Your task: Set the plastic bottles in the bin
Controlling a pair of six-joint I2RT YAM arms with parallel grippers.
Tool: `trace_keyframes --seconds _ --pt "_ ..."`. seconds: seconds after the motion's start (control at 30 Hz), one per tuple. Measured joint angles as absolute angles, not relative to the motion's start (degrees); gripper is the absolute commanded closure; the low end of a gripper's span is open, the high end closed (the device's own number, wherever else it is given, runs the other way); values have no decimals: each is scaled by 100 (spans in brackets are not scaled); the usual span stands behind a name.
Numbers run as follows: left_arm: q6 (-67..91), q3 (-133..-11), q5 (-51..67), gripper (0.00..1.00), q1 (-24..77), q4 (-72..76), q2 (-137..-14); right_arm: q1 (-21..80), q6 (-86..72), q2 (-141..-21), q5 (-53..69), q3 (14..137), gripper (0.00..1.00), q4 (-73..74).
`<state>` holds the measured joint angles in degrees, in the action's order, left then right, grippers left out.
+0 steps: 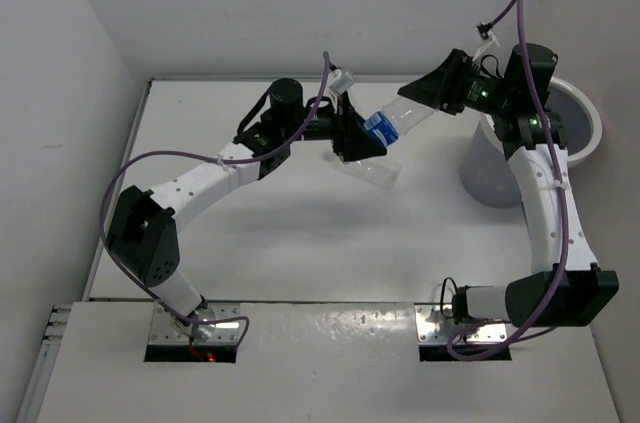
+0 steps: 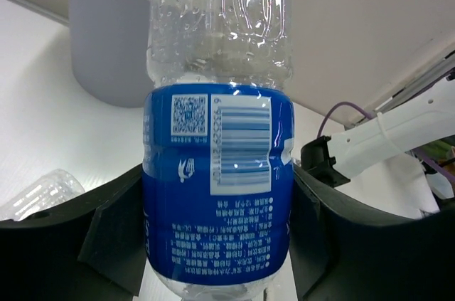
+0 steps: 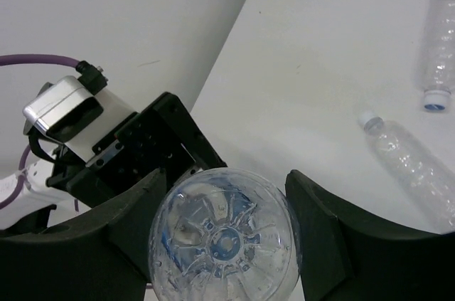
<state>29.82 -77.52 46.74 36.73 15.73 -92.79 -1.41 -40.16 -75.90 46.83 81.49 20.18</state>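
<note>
Up above the middle of the worktop [image 1: 300,233], both arms meet on a single labelled bottle [image 1: 392,124], which hangs in the air between them and slopes up towards the right.

The left arm rises from its base, bends at the elbow and stretches out long to the right. Its left gripper [image 1: 368,138] has its fingers [image 2: 114,230] pressed against both sides of the blue label, so the bottle fills the gap between them.

The right arm stands tall from its base and curls back to the left in front of the bin [image 1: 590,108]. Its right gripper [image 1: 432,101] points at the left one. Its fingers [image 3: 327,237] sit against either side of the bottle's round base, which fills the space between them in the wrist view.

Just below the held bottle, a clear bottle [image 1: 377,172] lies on its side on the worktop, near the left gripper.

From the right wrist I can see a capped bottle [image 3: 416,169] lying flat, and another bottle [image 3: 442,38] near it at the picture's edge. I cannot tell whether either one is the bottle seen from above.

The bin stands at the far right of the worktop, well apart from the loose bottles.
</note>
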Motion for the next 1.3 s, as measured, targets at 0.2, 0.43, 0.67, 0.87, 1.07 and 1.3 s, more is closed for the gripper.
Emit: trace_keyframes --seconds 0.2,0.43,0.67,0.87,1.07,1.3 --pt "2919 -7865 4550 0 3586 1533 -9279 -740 -3723 -7579 4781 8493 100 2467" --pt "2694 -7911 4252 0 3363 930 -9279 -1844 -3503 -7605 4574 9282 100 2611" --pt "1981 -7937 3944 0 3072 220 -9275 -2585 -1855 -7828 3341 11417 100 3284" --pt "1330 -7946 3500 0 2993 -346 -9275 -2563 202 -7618 1841 11692 100 3701" --pt "926 -8099 3306 0 2978 -561 -9371 -2576 1306 -7566 928 10368 100 3728" --pt "432 -8427 3148 0 2952 -735 -9887 -2364 1809 -7548 134 8136 67 2604"
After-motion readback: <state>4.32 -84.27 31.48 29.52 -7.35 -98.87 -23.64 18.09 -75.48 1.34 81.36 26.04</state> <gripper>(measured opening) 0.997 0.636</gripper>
